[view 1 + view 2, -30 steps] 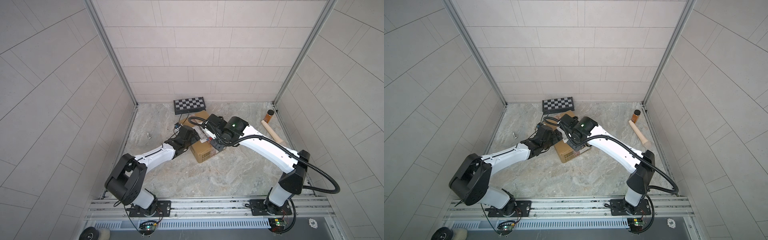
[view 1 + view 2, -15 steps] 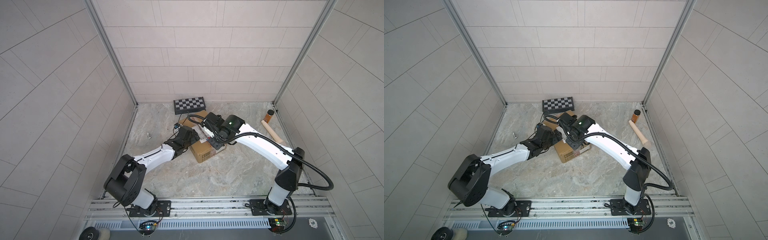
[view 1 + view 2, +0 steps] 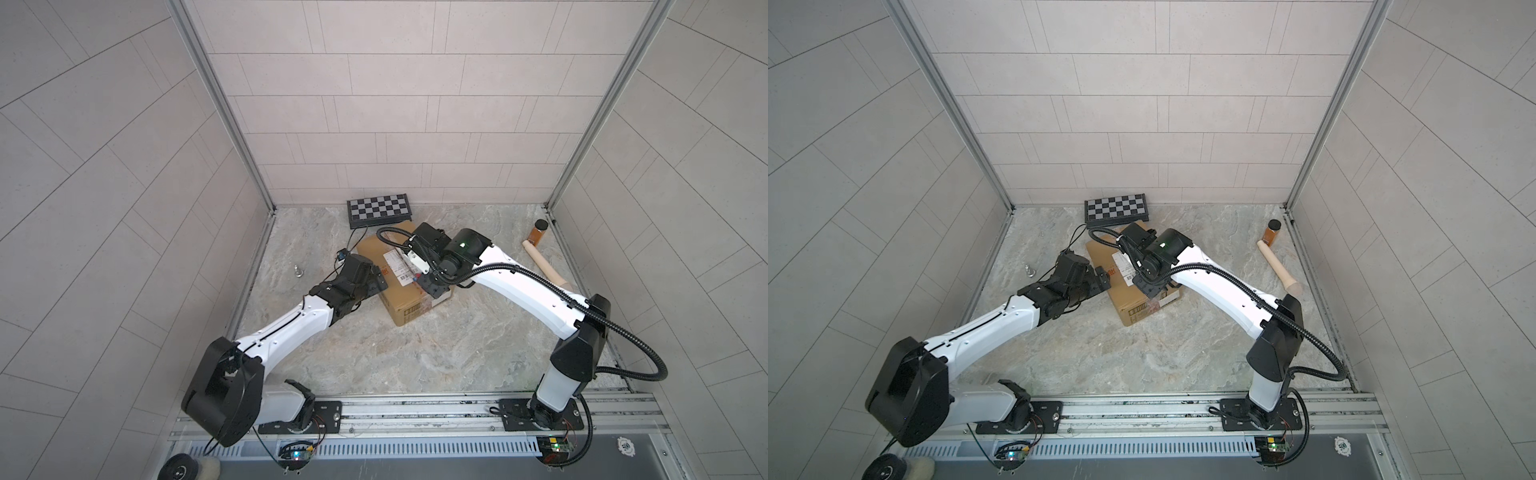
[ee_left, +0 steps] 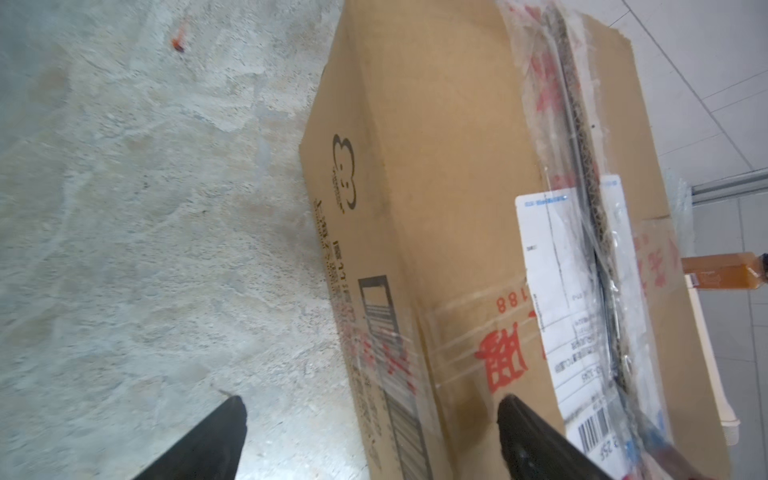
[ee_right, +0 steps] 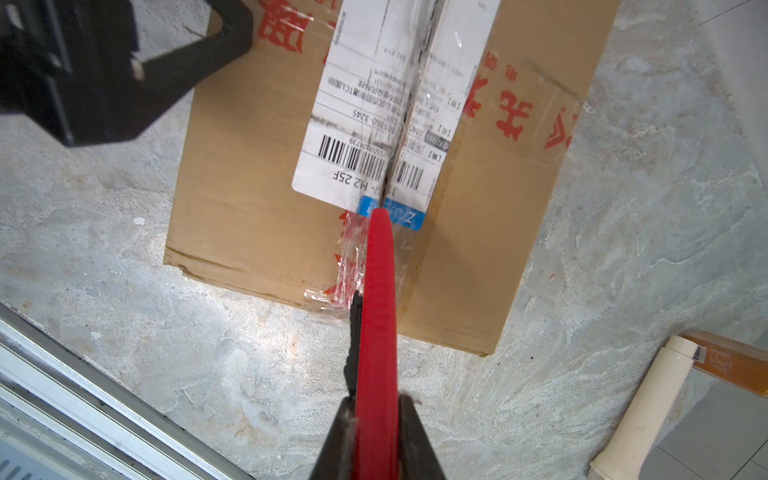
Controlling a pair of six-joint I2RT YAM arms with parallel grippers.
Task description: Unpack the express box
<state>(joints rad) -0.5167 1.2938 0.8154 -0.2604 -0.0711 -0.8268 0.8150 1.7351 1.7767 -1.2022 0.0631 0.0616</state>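
The right pincer (image 5: 376, 409) clamps a flat red plastic cutter (image 5: 379, 291), its tip on the taped seam of the brown corrugated cardboard express box (image 5: 249, 208) just ahead. The left pincer (image 4: 370, 405) gapes wide, astride that box's top edge.

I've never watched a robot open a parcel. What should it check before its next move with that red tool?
1. Grip on the red cutter: right gripper is shut on it. Ok.
2. Tip placement: it sits at the blue sticker on the centre seam of the express box. Ok.
3. Box braced: left gripper is open, astride the box's edge, clamping nothing. Not ok.
4. The shipping label slit: a dark split runs along the seam. Ok.
5. The end tape cut: it is crumpled. Cannot tell.
6. Blade out: hidden. Cannot tell.
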